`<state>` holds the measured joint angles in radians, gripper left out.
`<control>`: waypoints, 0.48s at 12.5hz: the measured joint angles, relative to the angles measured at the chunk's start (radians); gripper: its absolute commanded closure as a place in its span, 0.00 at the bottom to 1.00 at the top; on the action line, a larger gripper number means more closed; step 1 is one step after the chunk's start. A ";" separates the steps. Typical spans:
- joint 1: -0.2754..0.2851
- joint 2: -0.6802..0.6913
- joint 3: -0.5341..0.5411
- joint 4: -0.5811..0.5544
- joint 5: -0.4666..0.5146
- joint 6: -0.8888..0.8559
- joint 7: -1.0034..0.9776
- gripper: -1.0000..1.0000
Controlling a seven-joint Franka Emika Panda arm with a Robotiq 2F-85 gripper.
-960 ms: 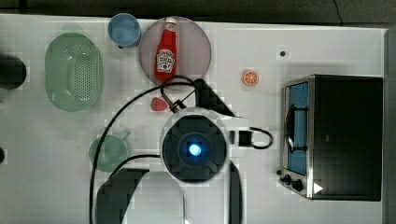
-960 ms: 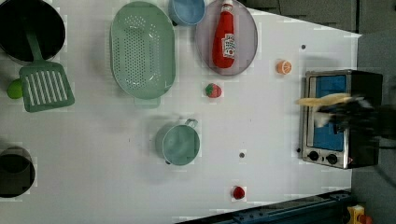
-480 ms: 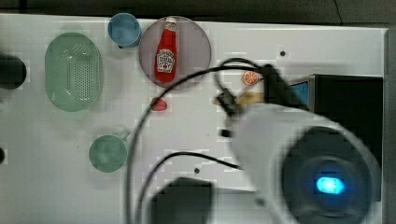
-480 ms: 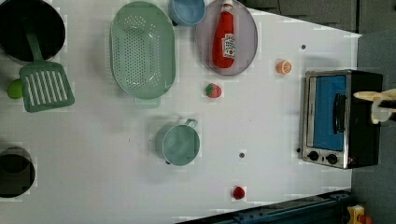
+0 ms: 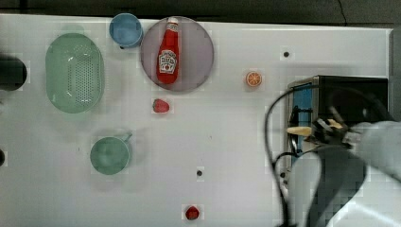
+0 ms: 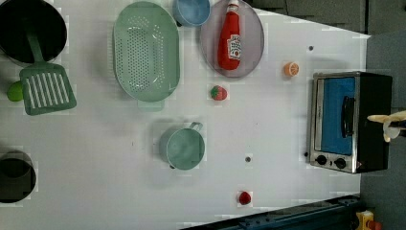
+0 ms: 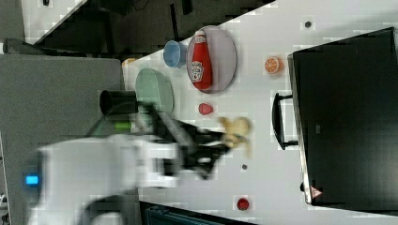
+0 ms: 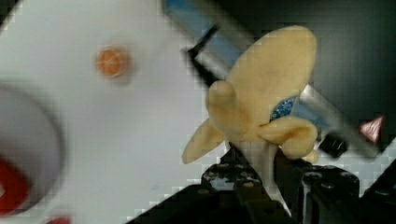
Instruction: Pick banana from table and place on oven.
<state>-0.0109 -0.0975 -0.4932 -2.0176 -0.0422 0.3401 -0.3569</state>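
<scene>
Banana (image 8: 261, 107), pale yellow-cream with peel flaps splayed out, sits clamped in the gripper (image 8: 261, 163); the wrist view shows the dark fingers (image 8: 233, 179) nearly closed on its lower end, with the fruit standing up out of them. In the top view the banana (image 5: 302, 130) hangs off the table, over the front edge of the oven (image 5: 359, 94), at about 9 o'clock from the middle of the oven's black top. In the left view the banana (image 6: 385, 118) shows at 3 o'clock of the oven (image 6: 352, 120), just past its dark side. The white table (image 5: 227, 156) carries an orange slice (image 5: 254, 79) at 10 o'clock from the oven, a strawberry (image 5: 161, 106) farther off, a ketchup bottle (image 5: 168, 56) lying on a grey plate (image 5: 198, 42), a green colander (image 5: 74, 72), a blue cup (image 5: 126, 29) and a green mug (image 5: 110, 154).
</scene>
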 measured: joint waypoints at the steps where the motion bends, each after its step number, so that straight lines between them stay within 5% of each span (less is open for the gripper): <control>1: -0.004 0.043 -0.048 -0.006 -0.002 0.045 -0.079 0.75; 4: -0.041 0.194 -0.110 0.019 -0.005 0.238 -0.291 0.75; 6: -0.017 0.259 -0.161 0.023 0.008 0.259 -0.399 0.75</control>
<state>-0.0282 0.1615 -0.6543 -1.9941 -0.0341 0.5991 -0.7559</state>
